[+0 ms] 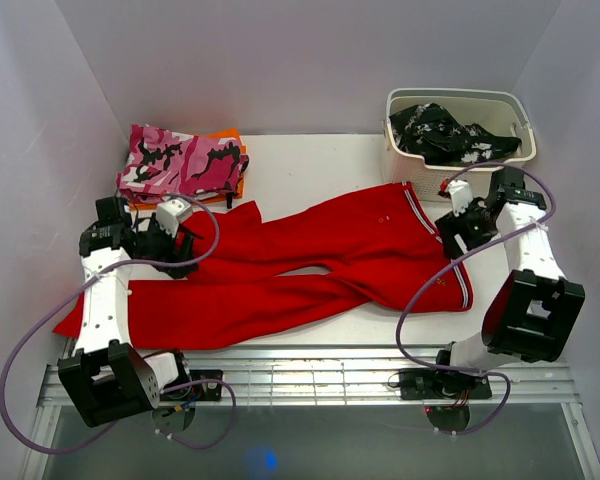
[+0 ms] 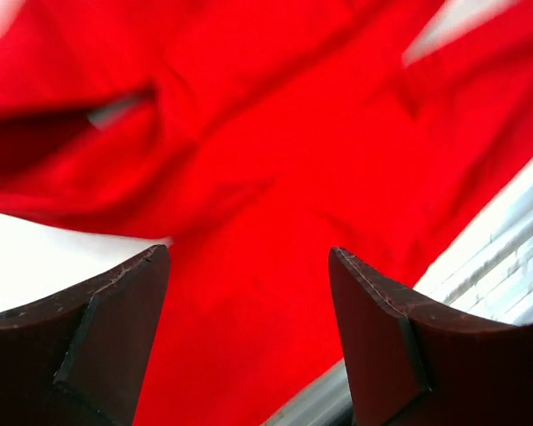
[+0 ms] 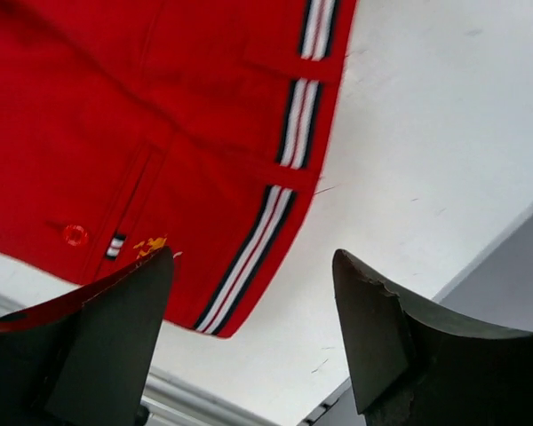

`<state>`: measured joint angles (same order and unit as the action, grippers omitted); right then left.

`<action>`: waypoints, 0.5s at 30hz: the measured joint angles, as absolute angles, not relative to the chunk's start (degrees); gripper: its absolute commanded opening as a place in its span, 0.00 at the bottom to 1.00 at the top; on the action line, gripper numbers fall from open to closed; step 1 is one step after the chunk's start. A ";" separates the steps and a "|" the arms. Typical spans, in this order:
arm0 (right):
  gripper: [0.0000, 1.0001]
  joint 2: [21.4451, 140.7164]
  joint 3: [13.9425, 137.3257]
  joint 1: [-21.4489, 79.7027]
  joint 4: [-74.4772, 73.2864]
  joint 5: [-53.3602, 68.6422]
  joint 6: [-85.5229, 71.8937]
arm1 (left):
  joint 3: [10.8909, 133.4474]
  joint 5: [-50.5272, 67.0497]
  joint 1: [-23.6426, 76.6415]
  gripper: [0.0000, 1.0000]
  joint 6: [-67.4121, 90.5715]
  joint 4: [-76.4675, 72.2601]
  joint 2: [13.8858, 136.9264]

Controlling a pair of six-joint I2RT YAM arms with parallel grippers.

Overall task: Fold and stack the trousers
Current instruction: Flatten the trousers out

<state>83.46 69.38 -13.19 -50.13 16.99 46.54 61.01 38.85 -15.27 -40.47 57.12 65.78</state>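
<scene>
The bright-red trousers [image 1: 310,265] lie spread across the white table, legs running left, the striped waistband [image 1: 435,245] at the right. My left gripper [image 1: 180,243] hovers over the leg ends at the left, open, with only red cloth [image 2: 249,222] showing below between its fingers [image 2: 115,319]. Over the waistband end my right gripper [image 1: 458,232] also stands open; the striped waistband corner [image 3: 249,257] lies under it, held by neither finger [image 3: 373,328].
A folded pink camouflage garment [image 1: 180,160] rests on an orange one at the back left. A white basket [image 1: 395,150] at the back right holds a black-and-white garment [image 1: 445,132]. A metal rail [image 1: 310,375] runs along the table's near edge.
</scene>
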 measured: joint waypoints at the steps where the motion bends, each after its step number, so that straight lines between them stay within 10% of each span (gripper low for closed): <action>1: 0.80 84.14 69.19 -13.41 -51.86 16.56 47.27 | 59.94 38.39 -15.27 0.82 -42.46 58.74 65.93; 11: 0.80 94.02 61.08 -15.99 -55.53 10.39 47.79 | 46.59 31.16 -17.93 0.81 -52.05 60.97 65.89; 15: 0.23 97.32 60.95 -16.80 -55.37 10.15 46.78 | 43.46 29.06 -21.23 0.75 -54.37 58.15 65.56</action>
